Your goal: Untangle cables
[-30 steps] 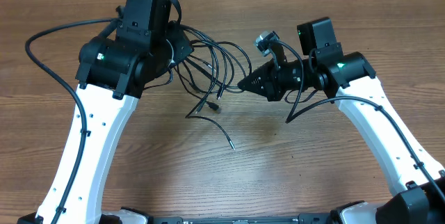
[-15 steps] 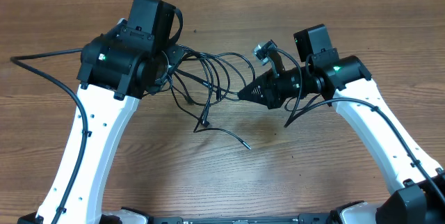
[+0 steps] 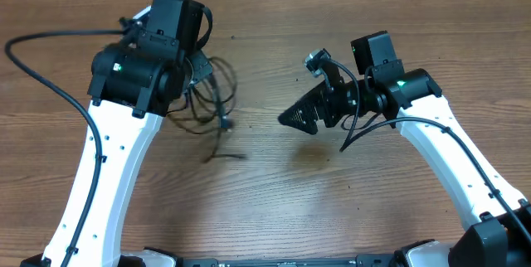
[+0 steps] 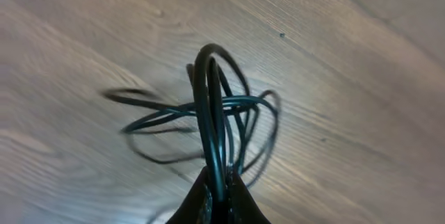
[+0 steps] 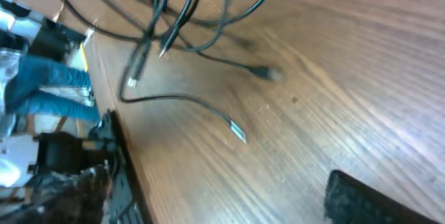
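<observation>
Several cables [image 4: 208, 106] bunched, left gripper [image 4: 220, 197] clamped

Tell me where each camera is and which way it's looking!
Overhead: hangs above the table, looking down; shows the left arm, right arm, open right tool and the cables.
Left wrist: rides the left arm, looking down at the wood; the left tool shows, pinching a cable loop.
Right wrist: rides the right arm, looking slantwise across the table; two dark fingers show.
Shared: all three views see the cables.
</observation>
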Robot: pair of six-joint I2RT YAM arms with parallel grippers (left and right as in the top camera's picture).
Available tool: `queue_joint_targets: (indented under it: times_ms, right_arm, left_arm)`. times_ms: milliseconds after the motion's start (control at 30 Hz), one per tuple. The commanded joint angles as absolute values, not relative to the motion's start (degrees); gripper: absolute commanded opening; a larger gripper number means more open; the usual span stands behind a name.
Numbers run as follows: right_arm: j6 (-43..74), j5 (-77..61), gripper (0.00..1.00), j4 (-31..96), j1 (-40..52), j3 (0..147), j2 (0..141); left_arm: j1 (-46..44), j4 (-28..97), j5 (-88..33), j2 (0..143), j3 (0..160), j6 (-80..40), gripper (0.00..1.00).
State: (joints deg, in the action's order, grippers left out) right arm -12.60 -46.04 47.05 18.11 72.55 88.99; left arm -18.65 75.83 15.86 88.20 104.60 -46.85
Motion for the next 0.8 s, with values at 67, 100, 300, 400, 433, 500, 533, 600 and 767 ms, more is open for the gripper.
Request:
queue_joint_targets:
  times_ms: [67, 100, 300, 400, 433, 500, 533, 600, 767]
  right_arm:
    - [-12.93, -45.1, 1.0, 43.59, 18.0, 72.36, 88.86]
    - [-12.93, -45.17, 1.0, 42.59, 18.0, 72.36, 88.86]
    - [-12.95, -46.37, 1.0, 35.81, 18.0, 72.36, 88.86]
    - [-12.95, -46.37, 1.0, 32.51, 18.0, 72.36, 88.86]
    - [-12.95, -46.39, 1.0, 31.22, 18.0, 72.36, 88.86]
    - [-12.95, -46.39, 1.0, 29.63, 18.0, 72.36, 88.86]
    - [-12.95, -46.37, 1.0, 28.91, 18.0, 72.36, 88.86]
    - [-12.97, -46.35, 1.0, 27.97, 18.0, 72.36, 88.86]
    - [-12.97, -46.15, 1.0, 27.24, 18.0, 72.36, 88.86]
  left_arm:
    - [-18.41, 74.63, 14.15, 88.07, 105.1, -28.16, 0.04]
    - [-18.41, 74.28, 12.25, 88.07, 105.1, -25.17, 0.04]
    - [-18.41, 72.1, -1.41, 88.07, 105.1, -11.55, 0.04]
    - [-18.41, 71.24, -9.34, 88.07, 105.1, -6.2, 0.04]
    - [-18.41, 71.05, -11.81, 88.07, 105.1, -4.8, 0.04]
    - [-18.41, 70.83, -15.55, 88.07, 105.1, -2.7, 0.04]
    - [-18.41, 70.74, -16.78, 88.07, 105.1, -2.2, 0.04]
    - [-18.41, 70.54, -18.39, 88.07, 105.1, -1.85, 0.04]
    - [-18.41, 70.04, -21.85, 88.07, 105.1, -1.19, 0.04]
